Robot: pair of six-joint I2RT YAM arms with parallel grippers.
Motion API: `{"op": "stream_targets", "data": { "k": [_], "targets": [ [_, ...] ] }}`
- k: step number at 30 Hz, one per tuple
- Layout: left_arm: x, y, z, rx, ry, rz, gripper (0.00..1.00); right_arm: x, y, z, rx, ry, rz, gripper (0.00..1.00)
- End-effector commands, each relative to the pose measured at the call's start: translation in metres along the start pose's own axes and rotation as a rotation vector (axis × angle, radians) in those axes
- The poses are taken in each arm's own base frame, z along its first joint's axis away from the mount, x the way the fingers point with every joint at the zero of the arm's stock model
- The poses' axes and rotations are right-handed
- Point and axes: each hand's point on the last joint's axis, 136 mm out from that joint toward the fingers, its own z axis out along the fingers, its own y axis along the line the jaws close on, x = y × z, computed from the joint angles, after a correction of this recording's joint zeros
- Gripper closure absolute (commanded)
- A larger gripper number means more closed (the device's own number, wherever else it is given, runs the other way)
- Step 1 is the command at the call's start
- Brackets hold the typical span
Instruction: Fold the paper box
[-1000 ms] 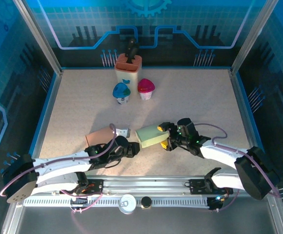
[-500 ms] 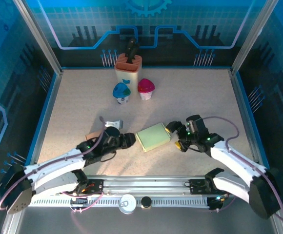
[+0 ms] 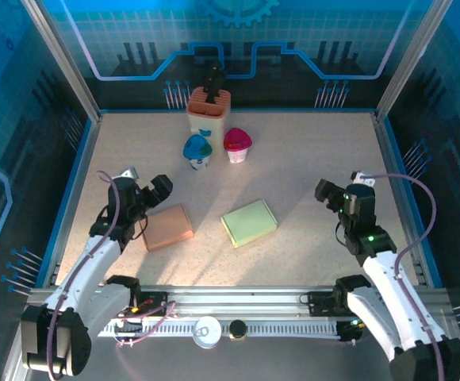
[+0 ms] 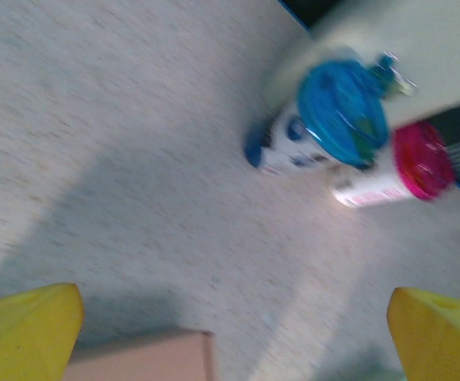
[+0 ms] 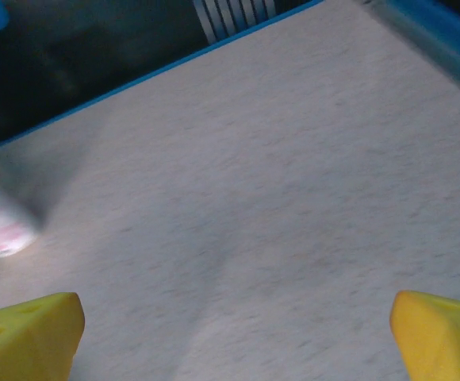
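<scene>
Speckled tabletop (image 3: 309, 159) is carrying the green paper box (image 3: 249, 223), lying flat; both pairs of jaws are hanging spread and empty, well apart from it, seemingly done grasping. The next move is likely drawing both arms back to rest.

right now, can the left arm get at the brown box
Probably yes: the left claw hangs open right beside the brown box, with nothing between them, and the green box lies well off to the side.
</scene>
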Motion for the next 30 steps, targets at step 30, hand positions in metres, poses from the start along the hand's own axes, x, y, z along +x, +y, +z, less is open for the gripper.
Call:
{"op": "stream_targets", "data": {
  "k": [30],
  "targets": [
    [-0.035, 0.051, 0.084, -0.104, -0.384, 0.535, 0.01, 0.025, 0.015, 0.102, -0.128, -0.31, -0.353, 0.0]
  ]
}}
